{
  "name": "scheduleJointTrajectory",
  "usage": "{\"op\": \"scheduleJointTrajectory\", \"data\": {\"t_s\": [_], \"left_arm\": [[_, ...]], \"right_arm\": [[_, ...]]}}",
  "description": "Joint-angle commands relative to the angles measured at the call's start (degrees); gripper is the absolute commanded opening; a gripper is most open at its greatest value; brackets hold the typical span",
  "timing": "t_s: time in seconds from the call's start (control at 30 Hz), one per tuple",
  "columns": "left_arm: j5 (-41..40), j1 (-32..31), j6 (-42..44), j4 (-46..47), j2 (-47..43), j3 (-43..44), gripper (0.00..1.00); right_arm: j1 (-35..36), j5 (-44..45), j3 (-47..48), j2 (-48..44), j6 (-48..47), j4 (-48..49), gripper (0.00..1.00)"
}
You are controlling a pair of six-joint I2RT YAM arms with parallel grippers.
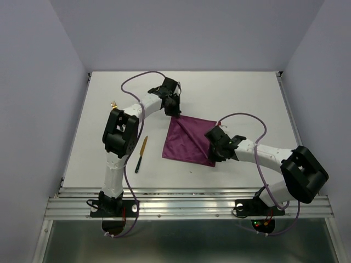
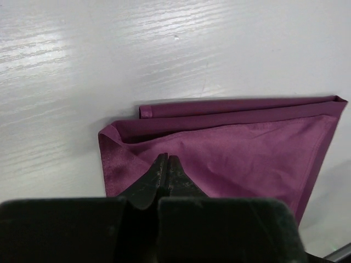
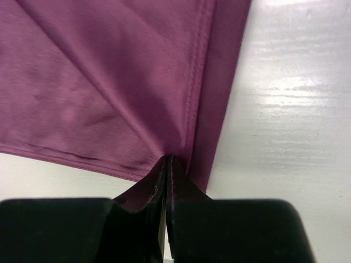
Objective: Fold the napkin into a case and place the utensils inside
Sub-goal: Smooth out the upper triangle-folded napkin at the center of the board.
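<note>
The plum-purple napkin (image 1: 186, 142) lies on the white table, doubled over with a folded edge showing (image 2: 247, 142) and a taut crease running across it (image 3: 109, 82). My left gripper (image 1: 174, 114) is shut on the cloth near its far-left corner, fingertips together (image 2: 166, 159). My right gripper (image 1: 213, 145) is shut on the napkin at its right corner, where the creases gather (image 3: 169, 159). The knife (image 1: 141, 153), one of the utensils, lies left of the napkin. The gold fork head (image 1: 114, 103) peeks out beside the left arm's elbow; its handle is hidden.
An aluminium rail (image 1: 186, 203) runs along the near table edge with both arm bases on it. Grey walls close in the table on three sides. A purple cable (image 1: 258, 123) loops above the right arm.
</note>
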Motion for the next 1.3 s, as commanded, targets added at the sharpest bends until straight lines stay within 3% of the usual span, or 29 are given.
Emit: {"op": "scheduleJointTrajectory", "data": {"t_s": [0.0,0.63,0.9,1.27], "left_arm": [[2.8,0.3,-0.9,0.9,-7.5,1.0,0.00],[3.3,0.2,-1.9,3.9,-12.1,-9.5,0.00],[1.9,0.1,-1.2,3.5,-14.3,-12.3,0.00],[2.4,-0.1,-1.6,3.9,-15.7,-13.7,0.00]], "right_arm": [[0.6,2.3,6.5,-2.4,-2.8,-1.6,0.04],[0.6,4.6,16.5,16.0,-7.7,1.9,0.03],[-3.2,8.0,14.7,7.2,-9.1,1.8,0.08],[-7.8,3.0,15.6,6.3,-11.3,1.8,0.07]]}}
